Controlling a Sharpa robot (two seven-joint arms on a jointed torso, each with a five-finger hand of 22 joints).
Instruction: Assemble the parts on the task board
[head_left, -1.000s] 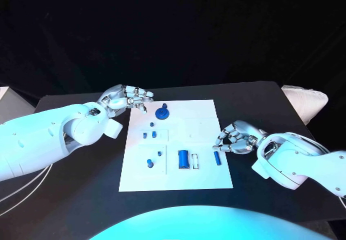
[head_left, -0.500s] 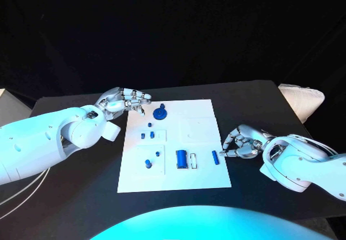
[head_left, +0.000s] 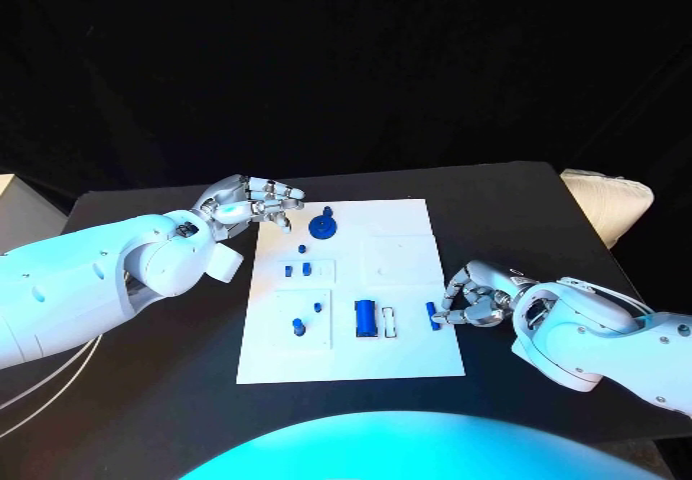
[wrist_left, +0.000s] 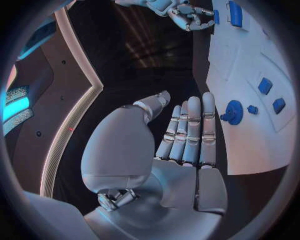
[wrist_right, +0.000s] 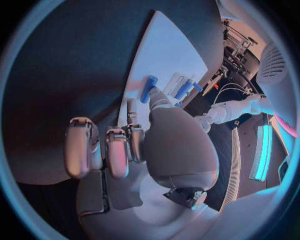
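Fingers of left hand spread, holding nothing, round blue part just beyond them on task board | left wrist: fingers straight, part beside fingertips | right wrist: right hand fingers curled, blue bar at thumb tip, grip unclear

The black table carried everything, against a black backdrop. A white bundle, maybe cloth or padding, sat just beyond the table's right edge near the far corner. A pale box-like object stood off the table's left edge, cut by the frame
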